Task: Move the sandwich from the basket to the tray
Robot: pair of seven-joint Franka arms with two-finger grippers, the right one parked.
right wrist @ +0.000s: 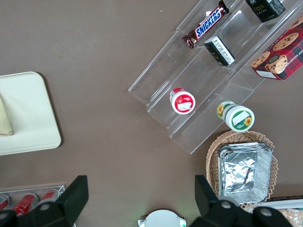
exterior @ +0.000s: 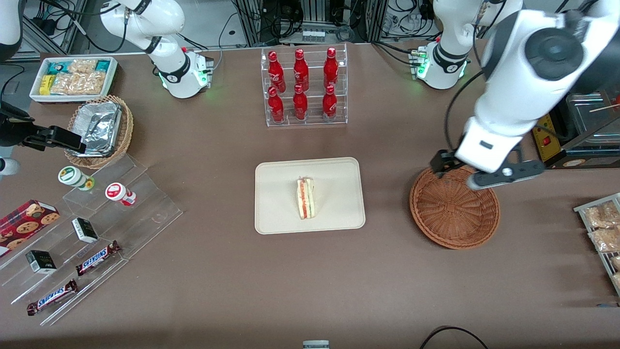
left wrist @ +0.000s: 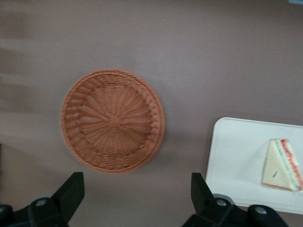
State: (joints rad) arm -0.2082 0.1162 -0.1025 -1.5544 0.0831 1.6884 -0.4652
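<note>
The sandwich [exterior: 305, 198] [left wrist: 281, 165], a pale wedge with red and green filling, lies on the cream tray [exterior: 281, 194] [left wrist: 236, 156] at the table's middle. Toward the working arm's end sits the reddish-brown woven basket [exterior: 454, 208] [left wrist: 112, 120], with nothing in it. My left gripper [exterior: 484, 177] [left wrist: 137, 184] hangs high over the basket's rim, on the side farther from the front camera. Its fingers are spread wide and open, holding nothing. An edge of the tray [right wrist: 23, 113] also shows in the right wrist view.
A clear rack of red bottles [exterior: 304, 87] stands farther from the front camera than the tray. A stepped acrylic stand [exterior: 87, 232] with snacks, a tan basket with foil [exterior: 99, 131] and a white bin [exterior: 72, 77] lie toward the parked arm's end. Snack packets [exterior: 603, 232] lie at the working arm's end.
</note>
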